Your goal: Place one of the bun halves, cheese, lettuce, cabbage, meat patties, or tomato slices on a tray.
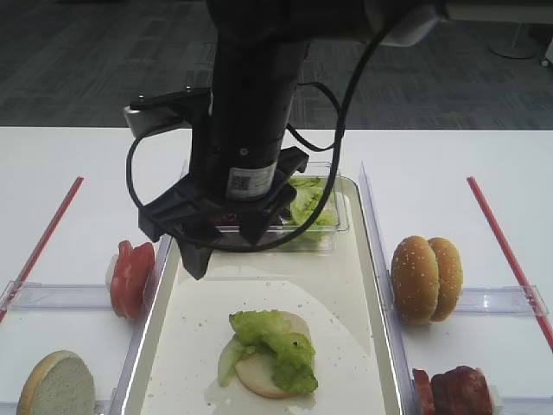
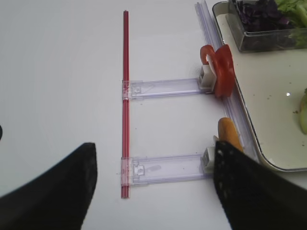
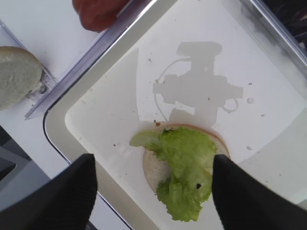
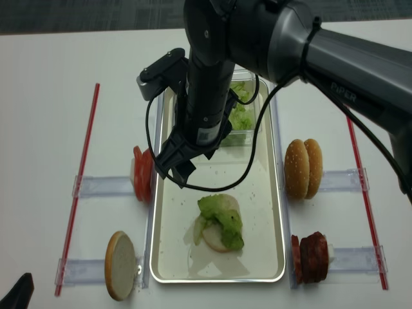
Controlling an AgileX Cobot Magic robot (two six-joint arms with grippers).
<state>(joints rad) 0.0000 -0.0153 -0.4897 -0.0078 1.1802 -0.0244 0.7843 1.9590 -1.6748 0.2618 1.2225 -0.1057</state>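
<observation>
Your right claw (image 4: 182,168) hangs over the tray (image 4: 267,212) with its jaws spread wide and nothing between them; in its wrist view the two dark fingers (image 3: 62,196) frame the lettuce (image 3: 184,167) lying below. That frilly, bright green leaf rests on a pale, flat-faced bun half (image 3: 156,167) near the front end of the cream-white tray, so the placing of lettuce looks finished and the claw reads as clear of it. Your left claw (image 2: 153,187) sits low over the white surface (image 2: 57,72) on the left, its jaws also apart and empty, near the upright tomato slices (image 2: 223,72) and a bun edge (image 2: 229,134). My judgement is that the next move calls for choosing another item: the stiff, round tomato slices standing in their clear holder on the left, the dark meat patties (image 4: 312,256) on the right, or the sesame-seeded bun halves (image 4: 302,168). Those discs are firm and stand on edge, so you would pinch them across their flat faces. The purple cabbage (image 2: 261,14) shreds in the clear box (image 2: 268,40) are loose and thin, and would likely need a deeper, scooping grasp.
</observation>
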